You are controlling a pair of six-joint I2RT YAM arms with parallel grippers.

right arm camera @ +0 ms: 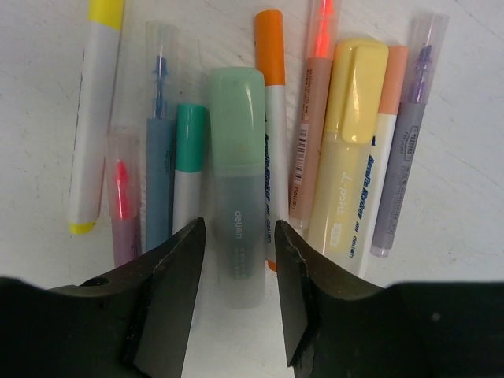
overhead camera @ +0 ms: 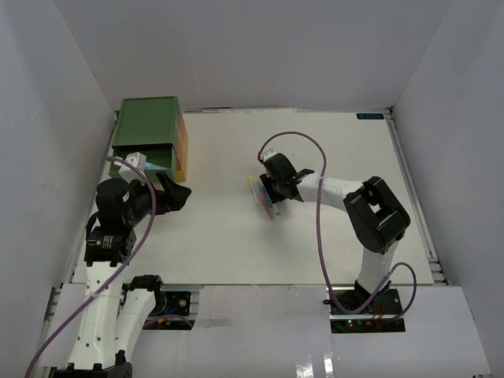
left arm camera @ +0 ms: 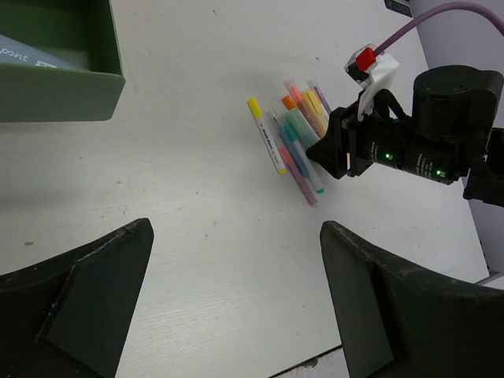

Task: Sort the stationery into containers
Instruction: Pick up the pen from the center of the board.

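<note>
The stationery [right arm camera: 350, 142] lies in a tight row on the white table, seen also from the top [overhead camera: 264, 198] and the left wrist [left arm camera: 295, 146]. My right gripper [right arm camera: 239, 228] is low over it. Its jaws straddle the lower end of a pale green highlighter [right arm camera: 236, 142], a thin gap on each side, so it is open. Beside the highlighter lie a teal-capped marker [right arm camera: 190, 157] and an orange-capped one [right arm camera: 270, 47]. The containers [overhead camera: 146, 126] stand at the back left, the green top drawer [left arm camera: 55, 87] pulled out. My left gripper [left arm camera: 236, 228] hovers wide open and empty near that drawer.
A pale blue item [left arm camera: 24, 53] lies inside the pulled-out green drawer. The right arm's body [overhead camera: 378, 213] and purple cable [overhead camera: 319, 236] reach across the table's right half. White walls enclose the table on three sides.
</note>
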